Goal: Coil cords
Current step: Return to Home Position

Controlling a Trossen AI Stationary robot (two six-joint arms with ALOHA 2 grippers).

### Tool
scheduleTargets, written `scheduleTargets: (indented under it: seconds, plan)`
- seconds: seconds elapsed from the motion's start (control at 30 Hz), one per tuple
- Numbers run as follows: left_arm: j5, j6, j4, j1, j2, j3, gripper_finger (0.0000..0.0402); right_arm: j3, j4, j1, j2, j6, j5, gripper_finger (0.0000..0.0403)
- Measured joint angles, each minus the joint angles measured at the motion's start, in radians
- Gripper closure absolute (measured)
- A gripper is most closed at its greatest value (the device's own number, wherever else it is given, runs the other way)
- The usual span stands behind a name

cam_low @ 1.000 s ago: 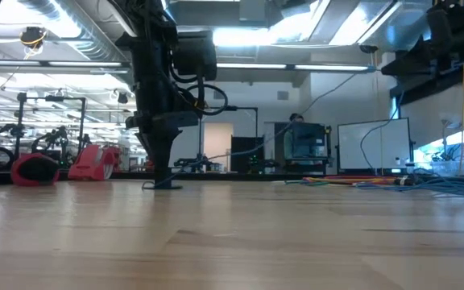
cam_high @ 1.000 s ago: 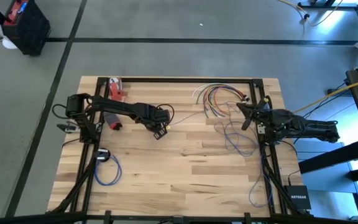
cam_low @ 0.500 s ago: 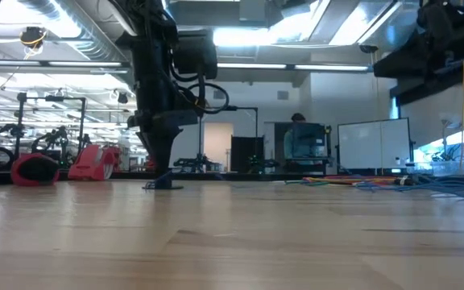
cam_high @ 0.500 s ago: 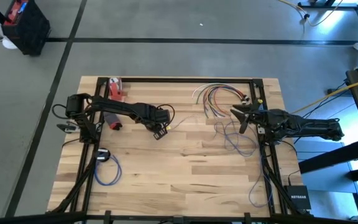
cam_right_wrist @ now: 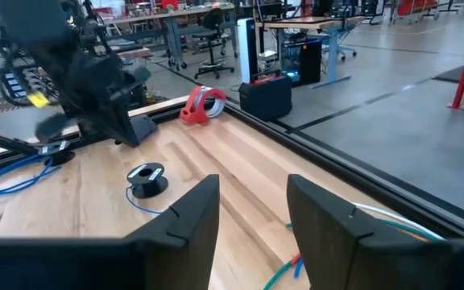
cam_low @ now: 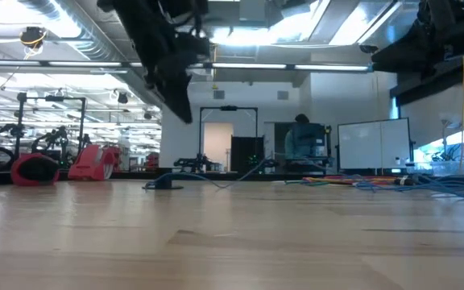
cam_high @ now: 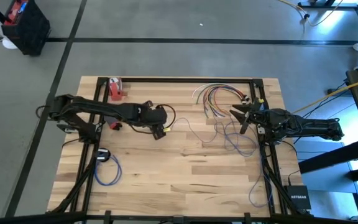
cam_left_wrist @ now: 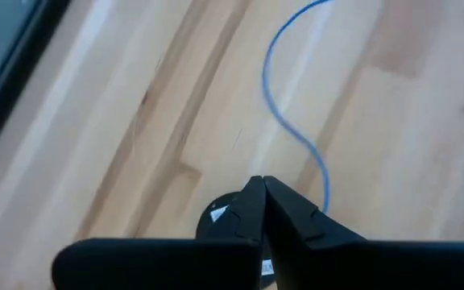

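Two arms in view. Left gripper (cam_high: pixel 161 129) hangs above the table (cam_high: pixel 185 186) near its middle, fingers pinched fully together on nothing, directly over the one black spool (cam_right_wrist: pixel 147 178). One blue cord (cam_left_wrist: pixel 265 64) lies slack on the wood, running from the spool towards the right side and ending in loose loops (cam_high: pixel 235 140) in front of the right gripper (cam_high: pixel 240 116). Right gripper sits off the table at the right edge, fingers part open, holding nothing. Second blue coil (cam_high: pixel 107 171) at the near-left, just beside one small black disc (cam_high: pixel 102 154). Fan of coloured cords (cam_high: pixel 213 96) at the far-right corner; can't count the strands. One red tape roll (cam_right_wrist: pixel 204 103) at the far-left corner.
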Motion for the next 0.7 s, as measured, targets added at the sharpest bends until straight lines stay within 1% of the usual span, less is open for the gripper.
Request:
scheduleTargets:
  seconds: [0.1,0.2,0.37,0.53,0.63,0.7]
  plan:
    - [0.002,0.065,0.026,-0.021,-0.044,-0.001,0.0402,0.000,0.002,0.000,0.000,-0.006,0.000,0.0251]
    - [0.002,0.146,0.103,-0.045,-0.082,-0.001,0.0401,0.000,0.023,0.000,0.000,-0.010,-0.003,0.0251]
    - [0.007,0.304,0.258,-0.074,-0.118,-0.001,0.0402,0.002,0.071,0.000,0.019,-0.041,-0.071,0.0251]
    - [0.083,0.344,0.262,-0.079,-0.130,-0.002,0.0402,0.002,0.075,0.000,0.064,-0.067,-0.071,0.0256]
    - [0.147,0.379,0.334,-0.088,-0.140,-0.026,0.0401,0.002,0.119,0.000,0.087,-0.066,-0.066,0.0277]
    - [0.185,0.395,0.378,-0.094,-0.167,-0.073,0.0401,0.002,0.162,0.000,0.092,-0.071,-0.071,0.0299]
